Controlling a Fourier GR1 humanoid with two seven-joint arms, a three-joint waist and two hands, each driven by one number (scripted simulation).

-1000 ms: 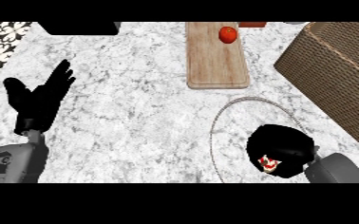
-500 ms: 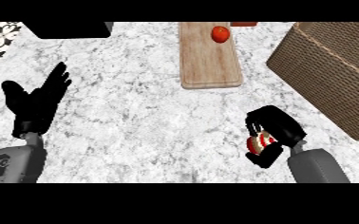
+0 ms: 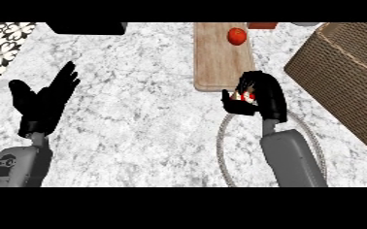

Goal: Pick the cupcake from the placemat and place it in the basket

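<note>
the right hand [image 3: 267, 96] has lifted from the placemat [image 3: 220, 148] to the cutting board's [image 3: 219, 63] near edge, fingers curled round the cupcake [image 3: 247, 96] (mostly hidden, possibly tilted). the basket [image 3: 337, 68] stands just to the right; the left hand [image 3: 41, 104] rests open at the left.

Marble counter [image 3: 143, 126], wooden board [image 3: 219, 60], woven basket [image 3: 337, 73]

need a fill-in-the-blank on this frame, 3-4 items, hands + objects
1. The right hand has its fingers curled round the ____.
2. The left hand rests ____, fingers up, at the view's left.
3. The red fruit lies on the wooden ____.
4. The basket stands at the view's ____ edge.

Missing words: cupcake; open; board; right.
</note>
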